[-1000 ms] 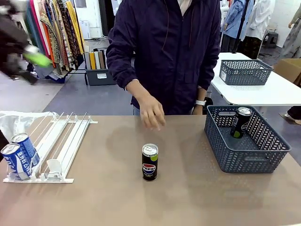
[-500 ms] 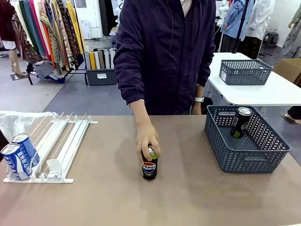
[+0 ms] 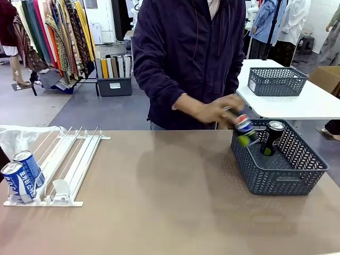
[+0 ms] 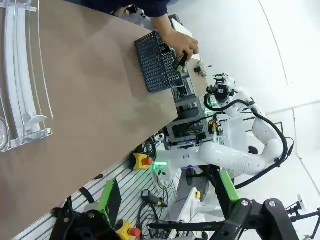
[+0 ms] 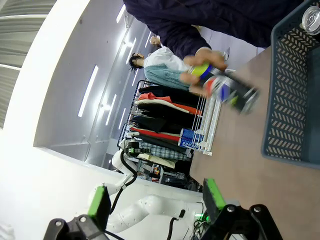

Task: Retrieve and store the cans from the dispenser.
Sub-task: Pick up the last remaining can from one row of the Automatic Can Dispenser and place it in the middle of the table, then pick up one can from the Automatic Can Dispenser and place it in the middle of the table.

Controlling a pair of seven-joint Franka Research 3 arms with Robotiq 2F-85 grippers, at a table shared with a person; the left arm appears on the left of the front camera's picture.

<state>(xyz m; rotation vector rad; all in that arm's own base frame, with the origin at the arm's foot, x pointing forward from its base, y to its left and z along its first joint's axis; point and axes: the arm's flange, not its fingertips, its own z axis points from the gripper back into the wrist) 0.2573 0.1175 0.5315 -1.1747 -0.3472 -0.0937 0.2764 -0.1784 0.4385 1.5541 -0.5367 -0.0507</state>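
Holding nothing, the left gripper [image 4: 166, 185] and the right gripper [image 5: 155, 192] are seen spread wide apart, while a black can [image 3: 243, 129] is held by a person's hand [image 3: 210, 110] at the basket's [image 3: 276, 183] edge and two blue cans [image 3: 27, 166] are seen in the dispenser [image 3: 79, 164].

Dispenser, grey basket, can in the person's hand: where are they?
dispenser [image 3: 84, 159], front view, a white rail.
grey basket [image 3: 276, 181], front view, front wall.
can in the person's hand [image 3: 244, 130], front view, its body.

Dispenser [image 3: 79, 162] left, basket [image 3: 276, 181] right, one can [image 3: 272, 137] inside.
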